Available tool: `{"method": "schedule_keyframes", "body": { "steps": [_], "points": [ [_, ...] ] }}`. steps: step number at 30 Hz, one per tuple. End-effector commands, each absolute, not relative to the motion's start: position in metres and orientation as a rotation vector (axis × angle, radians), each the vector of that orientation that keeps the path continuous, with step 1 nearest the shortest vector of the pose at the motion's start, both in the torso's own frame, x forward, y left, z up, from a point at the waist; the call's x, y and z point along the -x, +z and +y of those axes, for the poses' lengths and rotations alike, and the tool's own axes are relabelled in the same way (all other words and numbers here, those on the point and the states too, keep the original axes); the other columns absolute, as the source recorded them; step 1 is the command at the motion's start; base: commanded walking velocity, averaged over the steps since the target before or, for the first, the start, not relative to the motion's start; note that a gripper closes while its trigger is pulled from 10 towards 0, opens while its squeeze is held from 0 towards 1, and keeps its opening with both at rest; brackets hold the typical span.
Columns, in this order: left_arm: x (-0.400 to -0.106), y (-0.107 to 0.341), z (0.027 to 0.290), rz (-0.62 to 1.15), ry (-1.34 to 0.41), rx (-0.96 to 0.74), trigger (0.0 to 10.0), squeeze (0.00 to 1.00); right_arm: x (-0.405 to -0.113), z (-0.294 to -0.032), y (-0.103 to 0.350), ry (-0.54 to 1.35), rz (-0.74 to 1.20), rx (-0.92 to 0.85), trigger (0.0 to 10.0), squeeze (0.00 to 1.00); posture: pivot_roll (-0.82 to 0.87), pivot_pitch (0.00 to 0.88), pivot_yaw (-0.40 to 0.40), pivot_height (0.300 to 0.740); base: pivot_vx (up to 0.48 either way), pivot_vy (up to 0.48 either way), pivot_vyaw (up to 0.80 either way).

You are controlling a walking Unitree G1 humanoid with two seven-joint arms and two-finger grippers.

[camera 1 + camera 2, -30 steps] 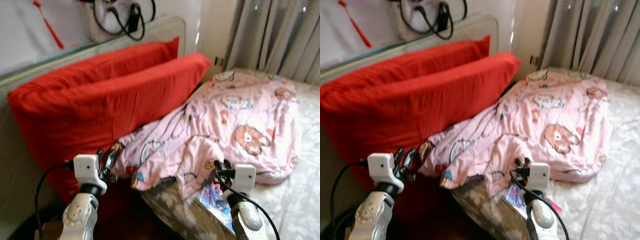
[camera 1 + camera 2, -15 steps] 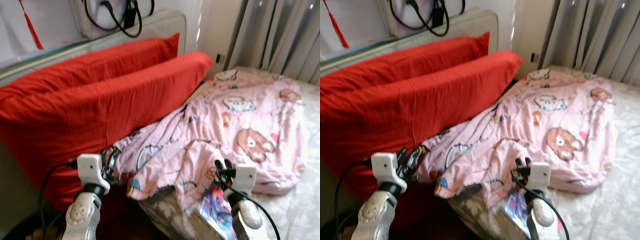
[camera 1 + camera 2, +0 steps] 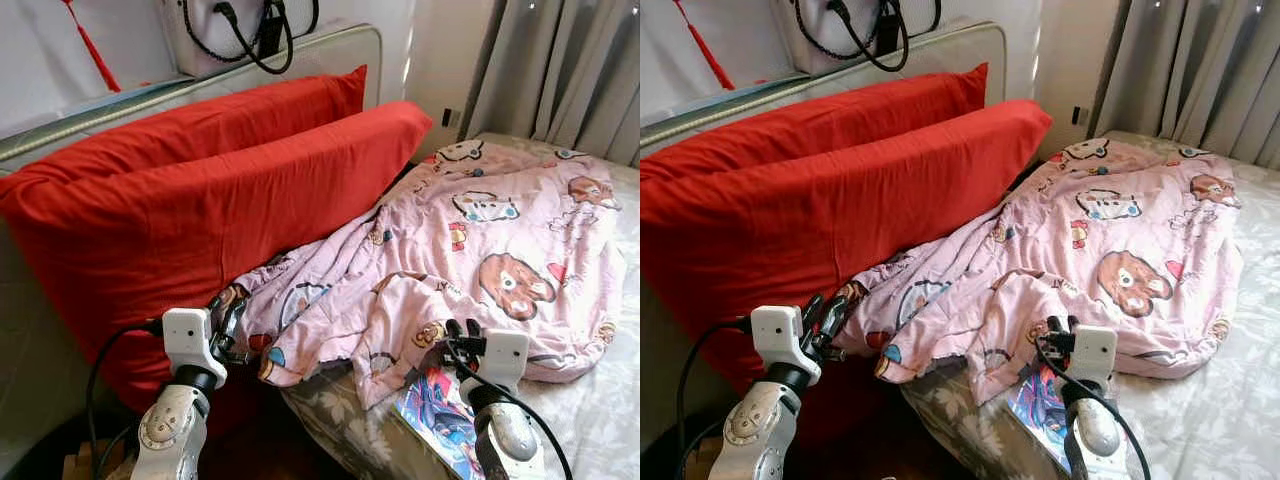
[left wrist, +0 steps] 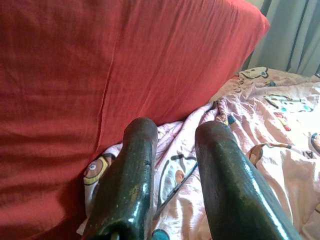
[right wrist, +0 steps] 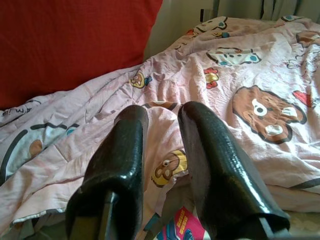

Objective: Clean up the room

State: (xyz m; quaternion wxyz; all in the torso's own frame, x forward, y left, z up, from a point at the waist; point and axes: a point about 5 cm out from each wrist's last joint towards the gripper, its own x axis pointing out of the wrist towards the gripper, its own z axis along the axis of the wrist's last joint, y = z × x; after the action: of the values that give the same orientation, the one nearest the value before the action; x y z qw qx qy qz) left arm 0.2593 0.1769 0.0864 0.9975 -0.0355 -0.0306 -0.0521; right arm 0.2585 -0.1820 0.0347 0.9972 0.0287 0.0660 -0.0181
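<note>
A rumpled pink cartoon blanket (image 3: pixel 470 250) is lying across the bed (image 3: pixel 600 420), its near edge trailing toward 7 o'clock against two red pillows (image 3: pixel 200 200) that are leaning on the headboard (image 3: pixel 345 50). The left gripper (image 3: pixel 228 318) is hovering at that edge, fingers (image 4: pixel 127 185) slightly spread, gripping nothing. The right gripper (image 3: pixel 455 340) is hovering over the blanket's front fold at 5 o'clock, fingers (image 5: pixel 212 170) likewise parted, just above a colourful book (image 3: pixel 435 420).

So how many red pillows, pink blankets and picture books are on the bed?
Red pillows: 2 (front one, back one)
Pink cartoon blanket: 1
Colourful picture book: 1, partly under the blanket
Total: 4
</note>
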Motion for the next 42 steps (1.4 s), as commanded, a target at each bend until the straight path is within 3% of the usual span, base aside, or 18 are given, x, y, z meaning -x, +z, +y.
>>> {"method": "schedule_keyframes", "body": {
  "steps": [1,30,35,42],
  "points": [
    [-0.2585,0.0889,0.1794,-0.065,-0.104,0.069,10.0,0.00,-0.2597,-0.1799,0.0328,-0.032,0.150,-0.054,10.0,0.00,0.00,0.000,0.038,0.655,0.000,0.000,0.00],
    [-0.2567,0.0871,0.1775,-0.053,-0.112,0.071,10.0,0.00,-0.2619,-0.1765,0.0305,-0.012,0.165,-0.063,10.0,0.00,0.00,0.000,0.038,0.650,0.000,0.000,0.00],
    [-0.2566,0.0868,0.1770,-0.051,-0.116,0.073,10.0,0.00,-0.2620,-0.1763,0.0302,-0.007,0.162,-0.062,10.0,0.00,0.00,0.000,0.039,0.620,0.000,0.000,0.00],
    [-0.2564,0.0867,0.1764,-0.050,-0.120,0.073,10.0,0.00,-0.2616,-0.1765,0.0326,-0.008,0.139,-0.073,10.0,0.00,0.00,0.000,0.040,0.620,0.000,0.000,0.00]
  ]
}}
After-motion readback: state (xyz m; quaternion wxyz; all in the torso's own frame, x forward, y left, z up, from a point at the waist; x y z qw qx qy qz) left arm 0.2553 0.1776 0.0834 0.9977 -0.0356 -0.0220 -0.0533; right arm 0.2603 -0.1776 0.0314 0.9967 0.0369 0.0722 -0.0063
